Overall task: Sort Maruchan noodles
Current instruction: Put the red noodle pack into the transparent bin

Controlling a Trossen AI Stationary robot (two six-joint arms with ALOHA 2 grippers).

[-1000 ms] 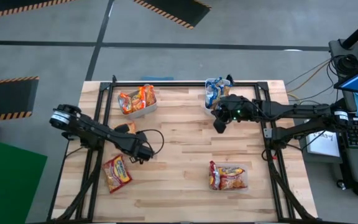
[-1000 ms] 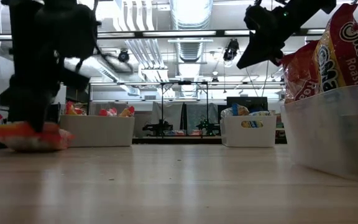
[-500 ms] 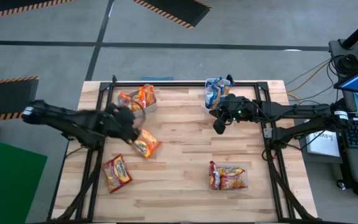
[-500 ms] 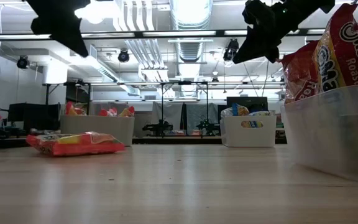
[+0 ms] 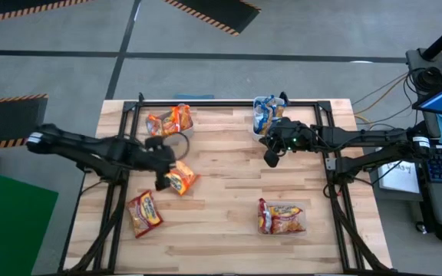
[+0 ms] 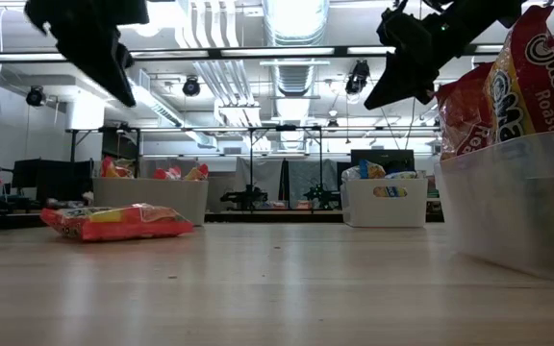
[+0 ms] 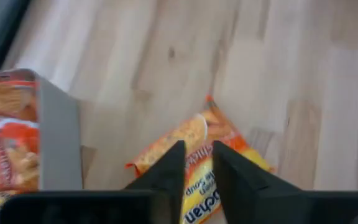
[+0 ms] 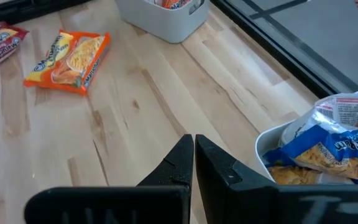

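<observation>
An orange noodle packet (image 5: 181,178) lies flat on the wooden table, left of centre; it also shows in the low view (image 6: 118,221) and the right wrist view (image 8: 67,61). My left gripper (image 5: 163,179) hangs well above the packet's left end (image 7: 191,134), tipped downward, fingers a little apart with nothing between them. A red packet (image 5: 144,212) lies nearer the front left. My right gripper (image 5: 269,159) hovers shut and high (image 6: 378,96) beside the bin of blue packets (image 5: 265,115).
A white bin with orange packets (image 5: 171,124) stands at the far left, its wall (image 7: 58,143) close to my left gripper. A bin of red packets (image 5: 282,217) stands at the near right (image 6: 508,192). Black frame rails run along the table's left and right sides.
My left gripper has risen from table height, where it stood down on the orange packet, and has moved a little toward the table's far side while tipping up. The packet stays flat on the table, now a little farther toward the right.
</observation>
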